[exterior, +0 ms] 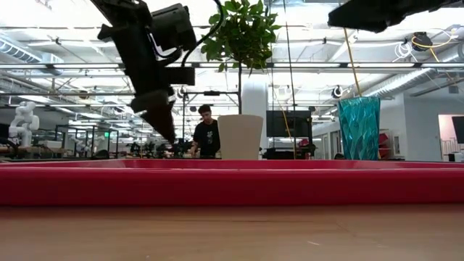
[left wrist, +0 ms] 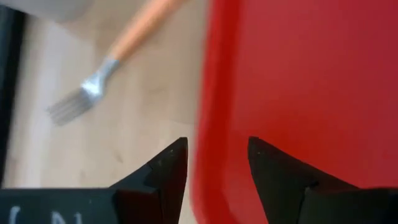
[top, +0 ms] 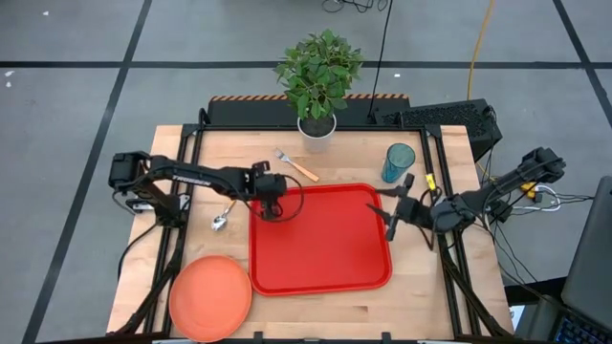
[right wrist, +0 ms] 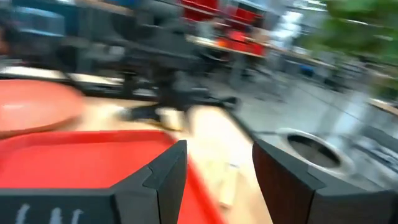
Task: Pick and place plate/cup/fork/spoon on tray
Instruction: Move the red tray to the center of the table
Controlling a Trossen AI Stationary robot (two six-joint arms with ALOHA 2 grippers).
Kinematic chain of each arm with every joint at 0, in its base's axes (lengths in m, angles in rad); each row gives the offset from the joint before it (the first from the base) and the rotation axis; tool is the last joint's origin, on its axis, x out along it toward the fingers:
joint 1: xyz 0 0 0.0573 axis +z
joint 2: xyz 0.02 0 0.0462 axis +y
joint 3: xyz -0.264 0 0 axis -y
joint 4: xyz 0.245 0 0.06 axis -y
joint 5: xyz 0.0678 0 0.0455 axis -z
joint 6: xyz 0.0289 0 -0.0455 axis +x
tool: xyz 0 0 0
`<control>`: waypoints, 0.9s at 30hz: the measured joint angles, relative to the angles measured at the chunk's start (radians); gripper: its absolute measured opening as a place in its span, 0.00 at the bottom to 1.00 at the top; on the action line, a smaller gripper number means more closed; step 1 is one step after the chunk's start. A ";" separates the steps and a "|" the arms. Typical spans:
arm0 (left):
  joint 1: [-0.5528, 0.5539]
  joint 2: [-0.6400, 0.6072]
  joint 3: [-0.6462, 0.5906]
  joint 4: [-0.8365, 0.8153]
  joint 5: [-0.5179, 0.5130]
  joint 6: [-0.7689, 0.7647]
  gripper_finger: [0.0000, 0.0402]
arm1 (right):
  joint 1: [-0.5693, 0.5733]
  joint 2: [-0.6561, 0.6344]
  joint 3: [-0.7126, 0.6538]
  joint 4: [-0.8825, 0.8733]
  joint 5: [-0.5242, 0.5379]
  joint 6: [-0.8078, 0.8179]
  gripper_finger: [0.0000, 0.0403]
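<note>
The left gripper (top: 275,208) hangs over the tray's (top: 325,248) left rim, fingers partly open and holding nothing. The right gripper (top: 390,212) hovers empty and spread at the tray's right edge. The fork (top: 295,165) lies on the table beyond the tray, untouched.

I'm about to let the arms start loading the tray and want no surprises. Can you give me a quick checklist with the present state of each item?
1. Tray bare of items: ok, nothing lies on it.
2. Left gripper open and holding nothing: ok, it hangs over the tray's left rim.
3. Right gripper open and holding nothing: ok, it sits at the tray's right edge.
4. Fork reachable: ok, it lies flat on the wood between tray and plant pot.
5. Cup upright: ok, beside the tray's far right corner.
6. Spoon free to grasp: cannot tell, the left arm partly covers it.
</note>
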 joint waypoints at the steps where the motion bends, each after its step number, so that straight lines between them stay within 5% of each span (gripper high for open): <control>1: -0.011 0.002 0.000 -0.025 -0.007 0.003 0.43 | 0.000 0.000 0.000 -0.004 0.050 0.006 0.44; 4: -0.036 0.031 0.000 -0.053 -0.073 0.016 0.43 | 0.000 0.000 0.000 -0.005 0.136 0.018 0.44; 15: -0.029 0.152 -0.019 -0.064 -0.221 0.059 0.43 | -0.001 -0.004 0.000 -0.002 0.135 0.010 0.44; 27: -0.026 0.147 -0.019 0.002 -0.269 0.099 0.43 | -0.001 -0.004 0.000 -0.002 0.135 0.001 0.44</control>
